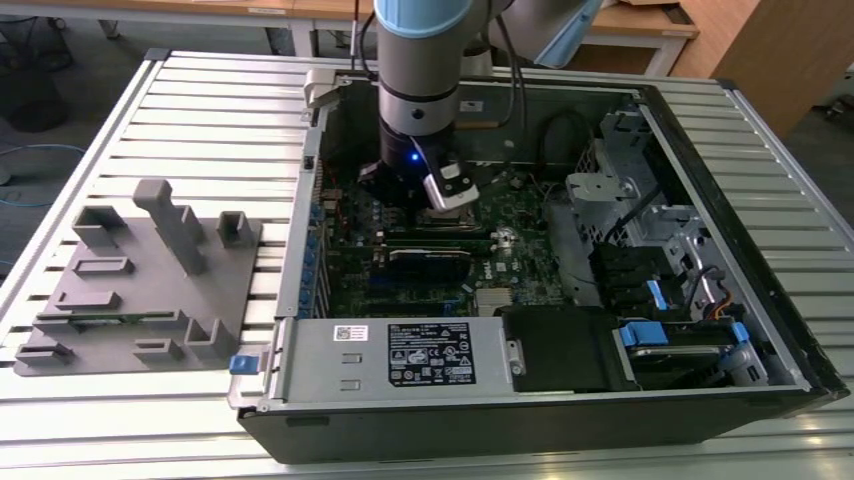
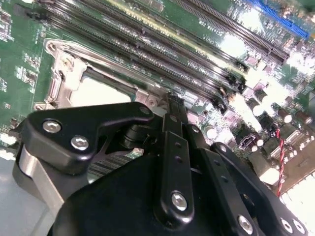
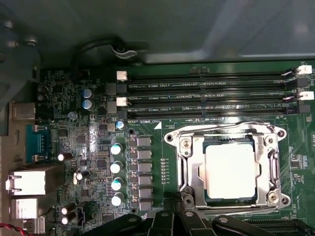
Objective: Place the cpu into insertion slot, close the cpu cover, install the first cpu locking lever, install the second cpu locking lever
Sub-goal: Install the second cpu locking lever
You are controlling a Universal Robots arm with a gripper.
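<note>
The cpu point(image 3: 230, 169) lies in the insertion slot point(image 3: 189, 169) with the cpu cover point(image 3: 226, 132) closed around it. The gripper point(image 3: 178, 209) stands at the cover's 7 o'clock edge; its fingers look together, holding nothing.

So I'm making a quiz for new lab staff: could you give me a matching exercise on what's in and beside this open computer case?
Things:
1. pale silver-tan square cpu
2. silvery square metal cpu cover
3. grey moulded parts holder
4. black tool

Places or states:
A. on the slatted table, at the exterior view's left of the case
B. hovering at the socket's edge
C. seated in the black insertion slot
D. down, framing the chip

Pairs: 1-C, 2-D, 3-A, 4-B
</note>
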